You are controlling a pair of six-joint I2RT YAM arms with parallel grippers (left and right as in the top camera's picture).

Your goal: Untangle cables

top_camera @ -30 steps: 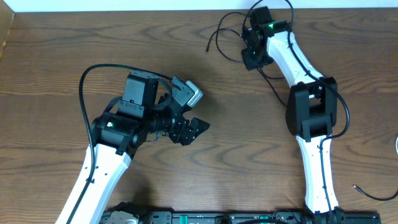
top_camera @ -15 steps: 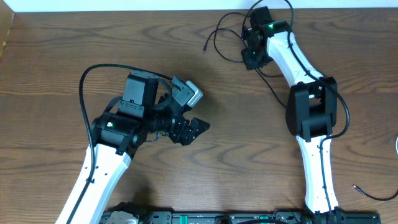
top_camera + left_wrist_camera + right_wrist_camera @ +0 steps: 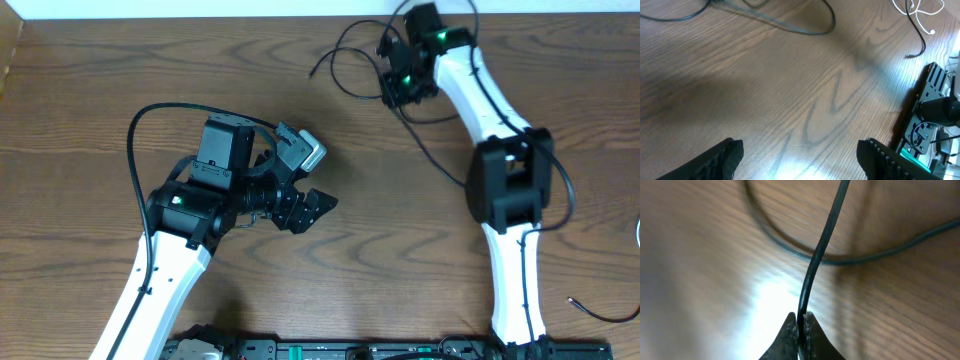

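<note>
Cables [image 3: 340, 78]: the black tangle lies at the far edge of the bench [image 3: 90, 90], just short of the white strip behind it, with one loose end trailing out toward the middle. My right jaws are pressed together on one black strand [image 3: 822, 245] there. It rises straight out from between the tips, and a second black run [image 3: 785, 247] curves across the wood behind it. How many cords make up that tangle I cannot tell.

Apart from it I count two more. One black cord [image 3: 600, 314] with a small plug end lies near the right corner on my side. One white cord [image 3: 922, 11] lies curled beside it and shows plainly only in my left wrist view.

My left jaws stand spread wide over bare wood with nothing between them. A broad stretch of bench lies between my two arms. My right arm [image 3: 470, 85] reaches over the tangle, its own thicker lead looping beside the elbow. A black rack [image 3: 400, 350] runs along the near edge.
</note>
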